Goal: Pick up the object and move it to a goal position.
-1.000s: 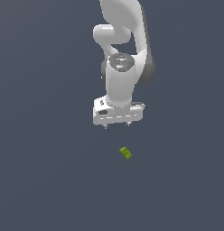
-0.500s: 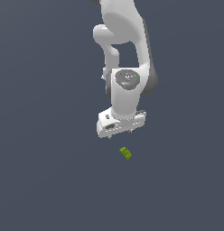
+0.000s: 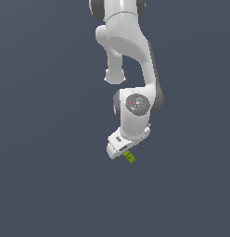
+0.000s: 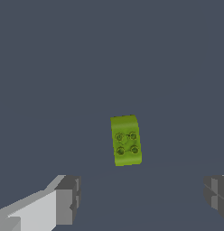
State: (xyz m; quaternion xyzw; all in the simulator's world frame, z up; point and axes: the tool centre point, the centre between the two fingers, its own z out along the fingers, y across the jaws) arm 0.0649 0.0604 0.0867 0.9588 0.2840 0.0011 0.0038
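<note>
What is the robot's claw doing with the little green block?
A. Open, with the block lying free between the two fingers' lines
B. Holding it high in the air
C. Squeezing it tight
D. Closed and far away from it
A: in the wrist view the gripper is open, its two fingers wide apart, and the green block lies untouched on the floor beyond them.

No legible text, label, brand, number or sign appears in either view. The yellow-green block (image 4: 126, 140) carries 4 small dark round marks on its upper face in the wrist view, arranged in a square; these are plain circles, not characters. In the exterior view the same block (image 3: 129, 157) shows only indistinct dark specks, too small to read. The white arm housing (image 3: 135, 104) bears a faint mark at its round joint cap, too blurred to read.
</note>
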